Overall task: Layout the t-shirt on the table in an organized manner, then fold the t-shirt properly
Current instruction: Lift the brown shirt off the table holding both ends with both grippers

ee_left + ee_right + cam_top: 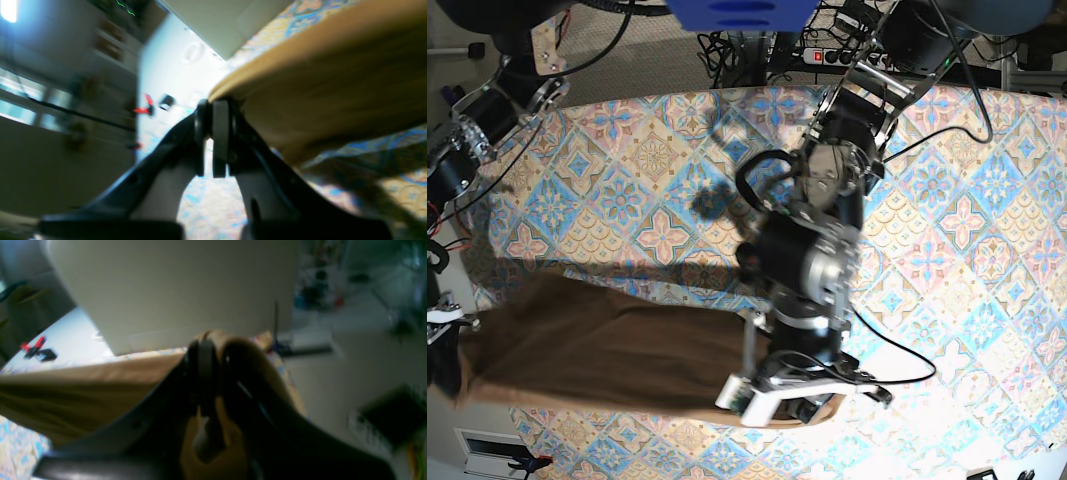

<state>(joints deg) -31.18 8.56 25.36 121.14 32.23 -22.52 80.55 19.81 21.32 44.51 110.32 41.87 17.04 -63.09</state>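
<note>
The tan-brown t-shirt [607, 345] stretches as a long band across the near-left part of the table [947, 200]. My left gripper [802, 403] is shut on its right end. In the left wrist view the left gripper [217, 103] pinches the edge of the t-shirt [333, 83] above the patterned table [400, 186]. My right gripper [206, 346] is shut on the other end of the t-shirt [83, 390], which drapes over its fingers. In the base view that gripper [445, 322] barely shows at the left edge, past the table's side.
The left arm [812, 250] leans over the table's middle, with a black cable [897, 372] looping beside it. Wires and a power strip [827, 55] lie behind the far edge. A pale panel [166, 290] fills the right wrist view's background.
</note>
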